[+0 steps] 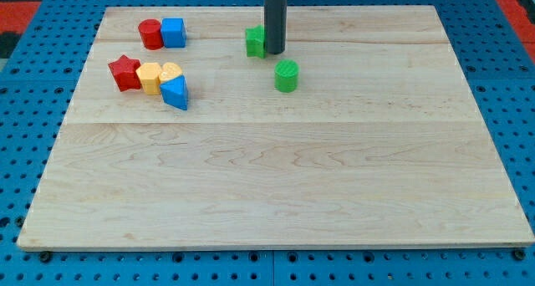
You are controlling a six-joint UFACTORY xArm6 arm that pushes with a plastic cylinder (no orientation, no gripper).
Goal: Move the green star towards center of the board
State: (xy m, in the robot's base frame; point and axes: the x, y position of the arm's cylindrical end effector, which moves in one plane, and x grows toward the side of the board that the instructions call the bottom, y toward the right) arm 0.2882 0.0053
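Observation:
The green star (255,41) lies near the view's top, a little left of the middle, partly hidden by the dark rod. My tip (275,52) rests right against the star's right side. A green cylinder (287,75) stands just below and to the right of my tip, apart from it.
At the view's upper left, a red cylinder (150,34) touches a blue cube (173,32). Below them a red star (124,72), a yellow block (149,77), a yellow heart (170,72) and a blue triangle (175,93) cluster together. The wooden board (276,186) lies on a blue pegboard.

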